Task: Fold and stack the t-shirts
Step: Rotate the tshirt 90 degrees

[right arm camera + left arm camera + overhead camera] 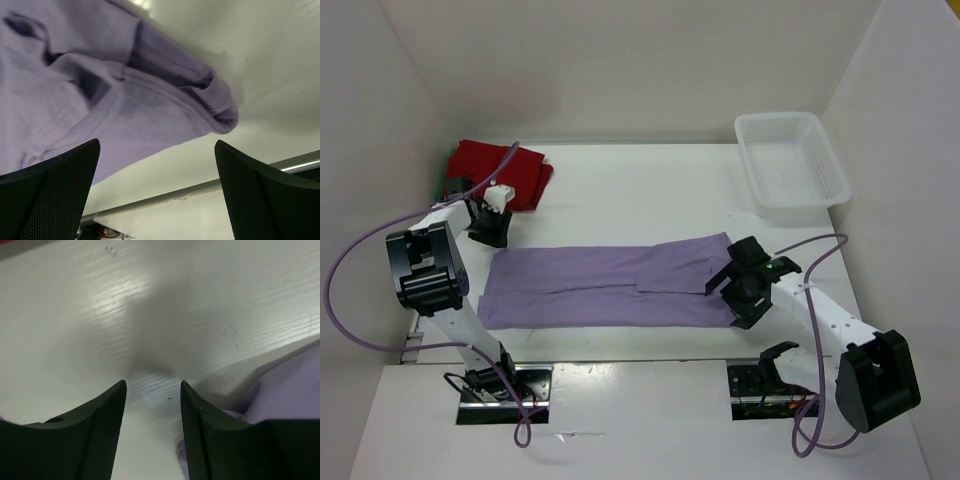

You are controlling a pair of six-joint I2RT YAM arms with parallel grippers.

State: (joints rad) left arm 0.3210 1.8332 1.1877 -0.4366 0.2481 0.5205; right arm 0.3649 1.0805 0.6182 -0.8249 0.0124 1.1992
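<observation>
Far left, the dark red t-shirt (505,170) lies folded (a green sliver (446,175), perhaps another shirt, shows beside it). The left gripper (152,385) hovers empty, jaws part-spread, over bare table (100,315). The lavender t-shirt (600,285) lies folded lengthwise, with the right gripper (156,144) spread wide over its right end.

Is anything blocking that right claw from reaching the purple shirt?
Nothing visible does. The right gripper hangs open directly over the right end of the lavender shirt, with no object between its jaws and the cloth.

Left gripper (152,386) points down, jaws partly apart; right gripper (157,145) has jaws spread wide, gripping nothing
</observation>
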